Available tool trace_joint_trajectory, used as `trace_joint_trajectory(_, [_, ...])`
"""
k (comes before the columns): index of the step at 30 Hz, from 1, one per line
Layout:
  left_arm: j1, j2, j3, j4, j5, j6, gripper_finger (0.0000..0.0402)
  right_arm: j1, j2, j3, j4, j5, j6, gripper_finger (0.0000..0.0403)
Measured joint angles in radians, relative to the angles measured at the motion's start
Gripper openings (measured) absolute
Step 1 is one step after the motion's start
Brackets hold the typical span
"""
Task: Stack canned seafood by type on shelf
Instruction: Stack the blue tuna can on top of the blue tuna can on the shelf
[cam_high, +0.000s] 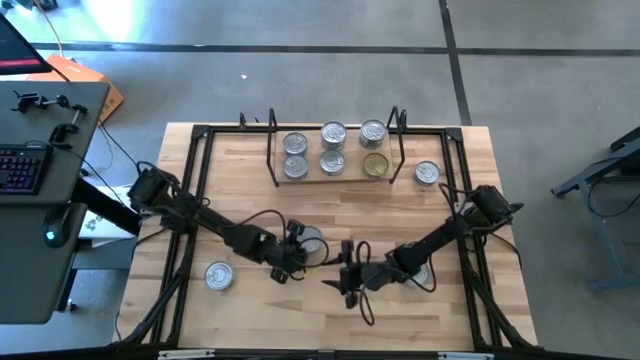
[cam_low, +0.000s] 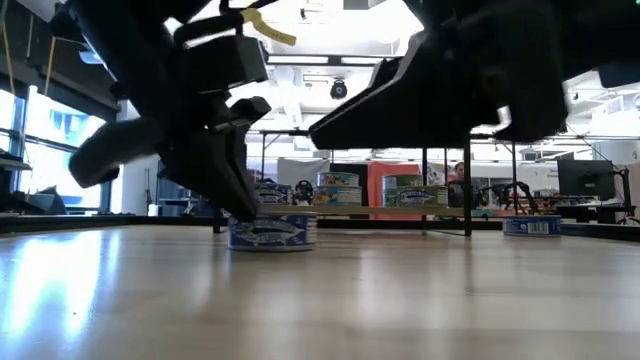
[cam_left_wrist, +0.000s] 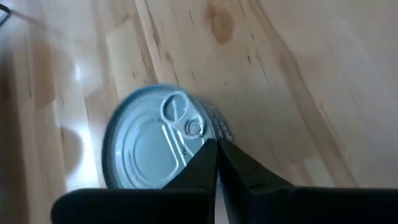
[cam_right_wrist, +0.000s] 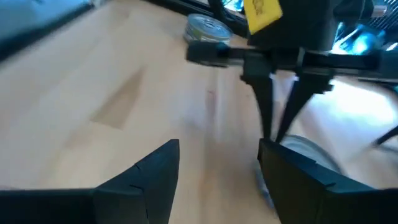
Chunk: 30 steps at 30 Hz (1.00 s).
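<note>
Silver-lidded tin (cam_left_wrist: 152, 149) with blue label at centre frame, gold-lidded tin (cam_high: 375, 165) upper right, on pale streaked wood table (cam_high: 250, 200).

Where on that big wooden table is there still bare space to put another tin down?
Bare wood lies between the small wire-framed shelf and the two arms, and at the table's near left around a lone silver-lidded tin. The middle front is crowded: the shut left gripper touches a silver tin, with the open right gripper close by. The shelf already holds more than six tins.
</note>
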Motion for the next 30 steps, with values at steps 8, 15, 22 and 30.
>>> trace_joint_trajectory(8, [0.018, -0.078, 0.001, 0.024, 0.023, -0.006, 0.0001, -0.049, 0.0, 0.0, -0.013, 0.092, -0.217, 0.0212])
trace_joint_trajectory(15, [0.018, -0.111, 0.002, 0.046, 0.038, -0.005, 0.0, -0.086, 0.0, 0.0, -0.042, 0.084, -0.249, 0.0212])
trace_joint_trajectory(22, [0.018, -0.111, 0.003, 0.091, 0.075, -0.005, 0.0, -0.106, 0.008, 0.0, -0.053, 0.053, -0.252, 0.0212])
trace_joint_trajectory(30, [0.017, -0.112, 0.004, 0.098, 0.075, -0.003, 0.0, -0.106, 0.012, 0.0, -0.066, 0.058, -0.251, 0.0212])
